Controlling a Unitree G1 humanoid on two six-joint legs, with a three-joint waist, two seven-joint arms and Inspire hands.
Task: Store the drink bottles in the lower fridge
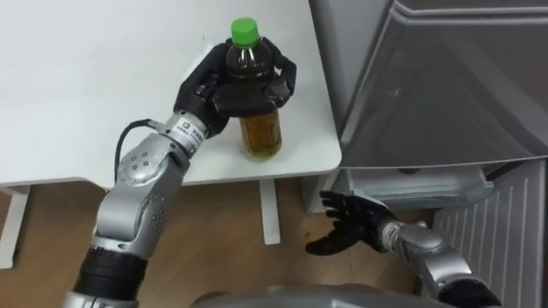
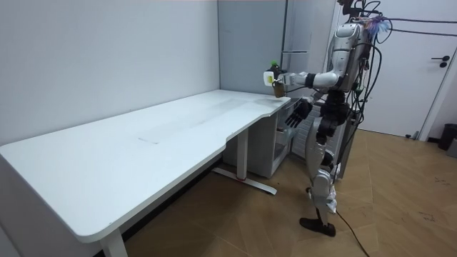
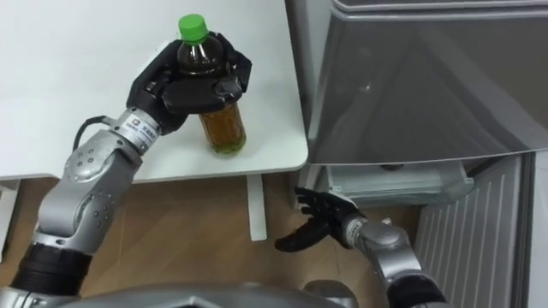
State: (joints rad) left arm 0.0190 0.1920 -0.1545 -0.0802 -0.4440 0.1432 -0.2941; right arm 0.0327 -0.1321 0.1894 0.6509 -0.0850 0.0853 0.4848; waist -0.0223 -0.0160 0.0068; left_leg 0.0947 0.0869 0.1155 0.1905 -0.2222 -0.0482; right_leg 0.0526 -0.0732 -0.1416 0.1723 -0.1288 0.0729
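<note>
Green-capped clear plastic bottle of amber drink (image 1: 259, 128): upright, long axis vertical, over near right corner of white desk top (image 1: 86, 85); room view suggests lifted just clear. Black-fingered left hand (image 1: 244, 85) curled round bottle's upper half. Grey fridge (image 1: 445, 85) lies to bottle's right. Lower compartment w/ white bin (image 1: 411, 184) sits right + below, looks open. Right hand (image 1: 351, 224) low by that compartment, fingers spread, holding nothing, nearer it than bottle is. Judgement: bottle must go right + down.

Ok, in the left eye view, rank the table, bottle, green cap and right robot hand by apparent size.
1. table, largest.
2. bottle, partly covered by the left robot hand.
3. right robot hand, close to the bottle; unsure.
4. green cap, smallest.
</note>
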